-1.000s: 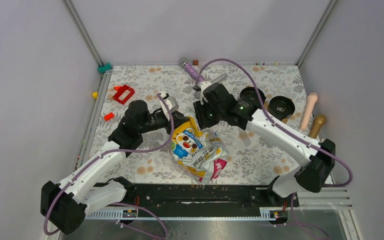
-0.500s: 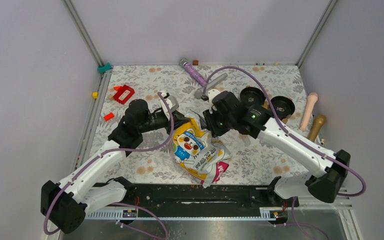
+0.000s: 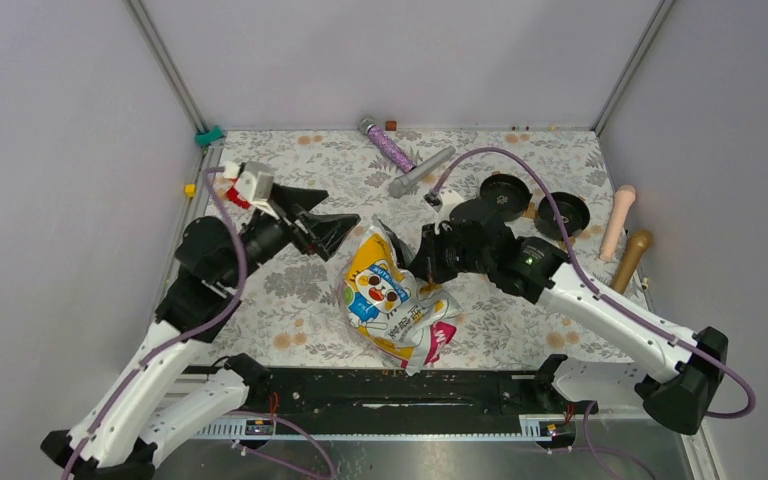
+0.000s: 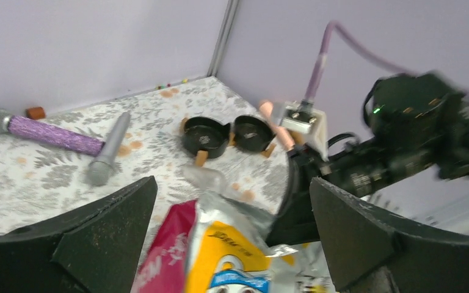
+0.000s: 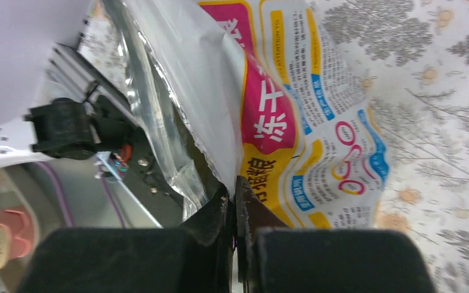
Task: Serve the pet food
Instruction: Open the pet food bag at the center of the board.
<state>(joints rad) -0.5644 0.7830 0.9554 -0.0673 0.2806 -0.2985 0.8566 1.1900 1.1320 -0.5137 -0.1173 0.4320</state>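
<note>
Found the pet food bag point(image 3: 392, 297) held up by its top end over the floral table cover point(image 3: 290, 290), about the middle of the near half, cartoon face up, opened top end pointing away from the arm bases. Found the right gripper point(image 5: 233, 198) pinched tight on the bag's opened edge, where printed film meets silver lining. Confirmed in the right wrist view: fingers point(image 5: 207, 220) pressed together with the film between them. Found the left gripper point(image 3: 336, 206) spread wide, holding nothing, standing just left of the bag's top and clear of it. Seen through the left wrist camera: bag top low between the two black fingers point(image 4: 91, 238), with the right arm's wrist beyond it. Could not make out any kibble in any view; possibly inside the bag, but lining too crumpled to tell. Noted two round black bowls point(image 3: 505, 190) side by side at the far right of the cover, apart from the bag, contents not legible. Noted also a purple glitter microphone point(image 3: 388, 146) and a grey cylinder point(image 3: 420, 172) near the far edge, and a red block point(image 3: 248, 187) at far left.
</note>
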